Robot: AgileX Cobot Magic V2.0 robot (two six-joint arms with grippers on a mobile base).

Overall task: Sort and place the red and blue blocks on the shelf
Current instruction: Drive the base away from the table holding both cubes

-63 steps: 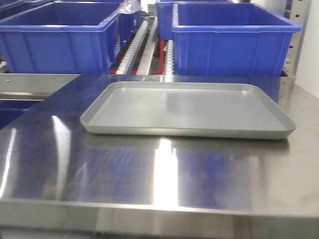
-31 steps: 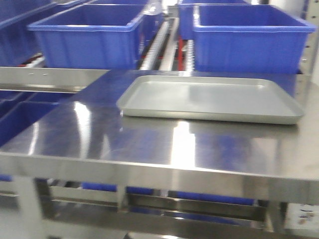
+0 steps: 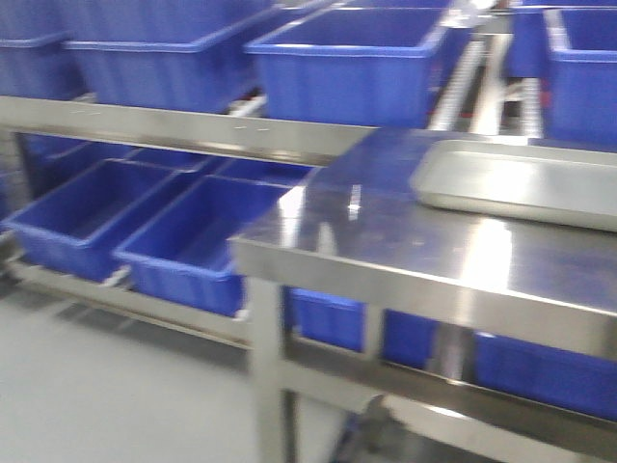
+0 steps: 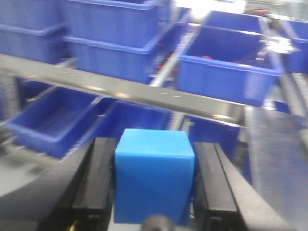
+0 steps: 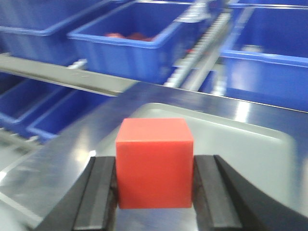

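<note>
In the left wrist view my left gripper (image 4: 154, 180) is shut on the blue block (image 4: 154, 175), its black fingers (image 4: 98, 183) pressed against both sides. It hangs in the air in front of the shelf (image 4: 120, 91), above the lower row of bins. The right wrist view has my right gripper (image 5: 154, 185) shut on the red block (image 5: 154, 163), held over the near edge of the grey tray (image 5: 240, 144) on the steel table (image 5: 62, 163). Neither gripper nor block appears in the front view, where the shelf (image 3: 183, 125) crosses the left half.
Large blue bins (image 3: 347, 63) fill the upper shelf level and more bins (image 3: 193, 241) sit on the lower level. A roller rail (image 5: 202, 53) runs between bins. The grey tray (image 3: 521, 183) lies on the steel table (image 3: 386, 241), whose corner leg (image 3: 270, 376) stands on the floor.
The front view has swung left and back: the tray slid from centre to the right edge, and the table corner, lower bins and floor have come into sight.
</note>
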